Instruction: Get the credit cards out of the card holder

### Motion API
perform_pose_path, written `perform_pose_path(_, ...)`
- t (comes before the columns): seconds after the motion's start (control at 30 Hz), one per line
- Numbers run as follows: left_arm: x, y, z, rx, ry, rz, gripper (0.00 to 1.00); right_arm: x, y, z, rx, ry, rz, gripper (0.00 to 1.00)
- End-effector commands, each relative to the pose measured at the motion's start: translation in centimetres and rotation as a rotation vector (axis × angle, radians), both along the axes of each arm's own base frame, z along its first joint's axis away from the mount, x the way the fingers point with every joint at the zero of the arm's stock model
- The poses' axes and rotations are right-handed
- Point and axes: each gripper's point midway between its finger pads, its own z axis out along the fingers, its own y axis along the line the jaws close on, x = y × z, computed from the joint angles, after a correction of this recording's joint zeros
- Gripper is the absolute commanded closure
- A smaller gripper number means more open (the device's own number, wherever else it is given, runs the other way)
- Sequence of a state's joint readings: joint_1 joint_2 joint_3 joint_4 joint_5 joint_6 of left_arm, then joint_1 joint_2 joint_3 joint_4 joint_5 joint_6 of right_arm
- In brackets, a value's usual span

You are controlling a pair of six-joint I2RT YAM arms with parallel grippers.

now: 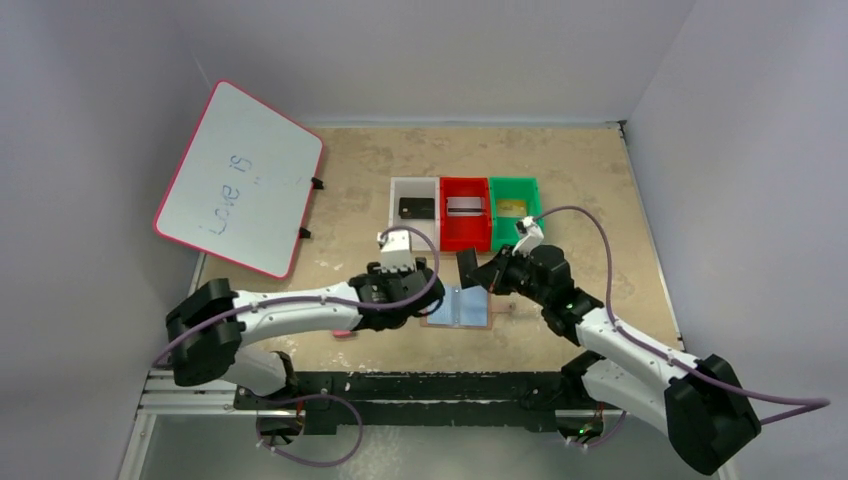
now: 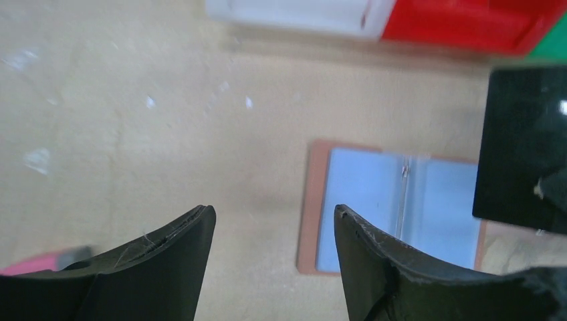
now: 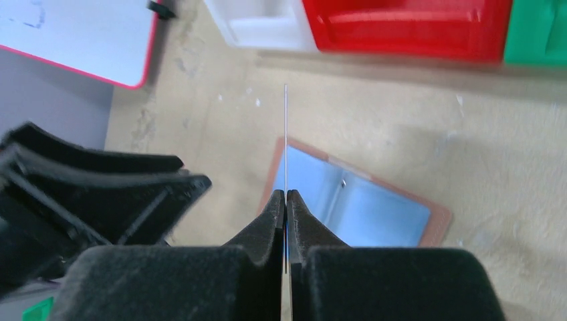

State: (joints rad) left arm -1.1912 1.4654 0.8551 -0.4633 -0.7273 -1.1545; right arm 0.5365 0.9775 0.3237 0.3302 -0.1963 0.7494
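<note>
Nearest the arm bases, a pink eraser block [image 2: 47, 259] lies on the sandy-brown bench [image 1: 600, 180], mostly hidden under the white left arm [image 1: 290, 310]. The left jaws stand spread wide with nothing between them, and their black fingers [image 2: 167, 267] touch nothing. They hang over bare bench just left of the tan-brown leather card holder [image 1: 458, 308]. The holder lies flat and open, its pale blue clear sleeves facing up. The right jaws are pressed together on a thin black plastic card [image 1: 467, 268], pinching it by one end in the air over the holder, clear of the sleeves. Beyond, three small plastic bins sit side by side: a white bin [image 1: 414, 235] with a dark card [image 1: 416, 208], a red bin [image 1: 466, 238] with a silver-grey card [image 1: 466, 207], and a green bin [image 1: 515, 188] with a gold card [image 1: 512, 208]. At the far left a pink-framed whiteboard [image 1: 240, 180] with handwriting stands tilted by the wall.
</note>
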Motion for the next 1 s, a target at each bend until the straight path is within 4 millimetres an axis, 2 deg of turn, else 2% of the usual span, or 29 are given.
perform_pose_path(0.0,3.7,4.6,6.3,0.062,-0.100,0.087,0.34,2.6,0.3,5.9,-0.013,-0.254,0.014,1.00)
perform_pose_path(0.1,4.9,7.6,9.0,0.027,-0.134,0.140,0.33,3.4,0.5,7.7,-0.041,-0.349,0.033,1.00)
perform_pose_path(0.27,5.6,13.7,11.7,0.082,-0.148,0.237,0.29,4.6,0.8,10.2,-0.121,-0.514,0.083,1.00)
perform_pose_path(0.4,5.7,18.4,12.3,0.240,-0.128,0.333,0.24,5.6,1.0,12.6,-0.208,-0.694,0.123,1.00)
perform_pose_path(0.53,5.8,21.3,12.1,0.294,-0.109,0.372,0.22,6.4,2.4,14.2,-0.350,-0.894,0.220,1.00)
perform_pose_path(0.67,5.5,24.0,10.2,0.265,-0.105,0.447,0.21,7.4,4.8,13.2,-0.583,-1.035,0.383,1.00)
perform_pose_path(0.83,5.0,25.7,11.6,0.270,-0.155,0.536,0.21,10.1,7.8,12.4,-0.801,-1.102,0.474,1.00)
perform_pose_path(0.97,4.6,26.7,12.2,0.290,-0.174,0.590,0.21,12.8,8.8,11.1,-0.962,-1.130,0.535,1.00)
